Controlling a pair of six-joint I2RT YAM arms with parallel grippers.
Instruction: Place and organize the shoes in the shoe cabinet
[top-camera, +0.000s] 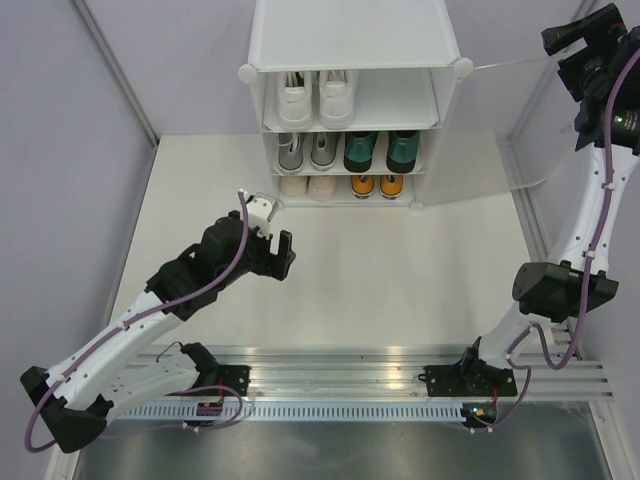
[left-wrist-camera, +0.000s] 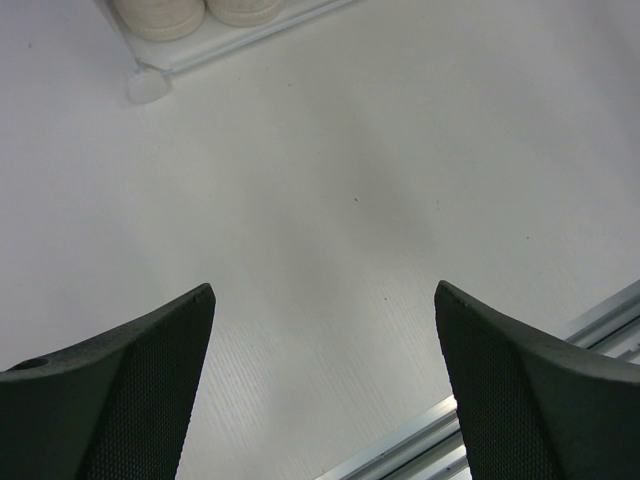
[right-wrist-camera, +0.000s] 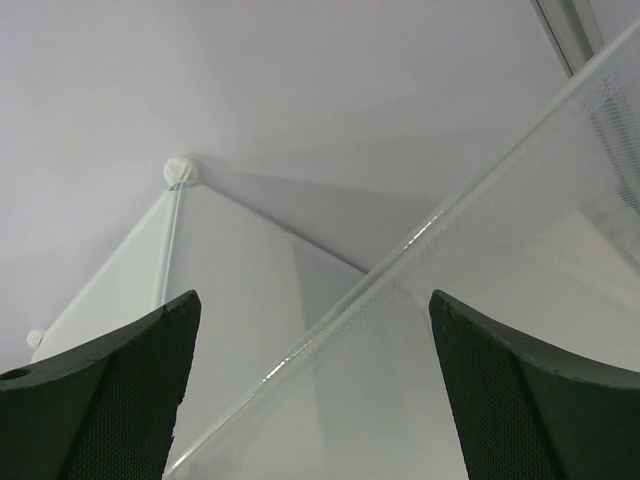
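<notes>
Shoes stand on all three shelves of the white shoe cabinet (top-camera: 350, 35), which stands at the far edge of the table (top-camera: 400, 290). White sneakers (top-camera: 315, 100) sit on the top shelf. On the middle shelf the grey lace-ups (top-camera: 305, 150) are on the left, beside the glossy dark green pair (top-camera: 380, 150). On the bottom shelf the cream pair (top-camera: 308, 185) is next to the orange pair (top-camera: 377, 185), their white toes facing out.

The frosted door (right-wrist-camera: 500, 300) stands open toward the right side. In the right wrist view its upper edge runs diagonally between the fingers of the right gripper (right-wrist-camera: 315, 295), which is raised high near the wall. Those jaws are spread wide around the edge and are not pinching it; whether either pad touches the panel cannot be told. A round corner connector (right-wrist-camera: 180, 172) on the cabinet's top shows beyond them.

The left gripper (top-camera: 275, 245) hangs well above bare table just in front of the cabinet's left corner. Its jaws are spread and hold nothing. The left wrist view shows the cream toes and the cabinet's round foot (left-wrist-camera: 148, 85) ahead of it.
</notes>
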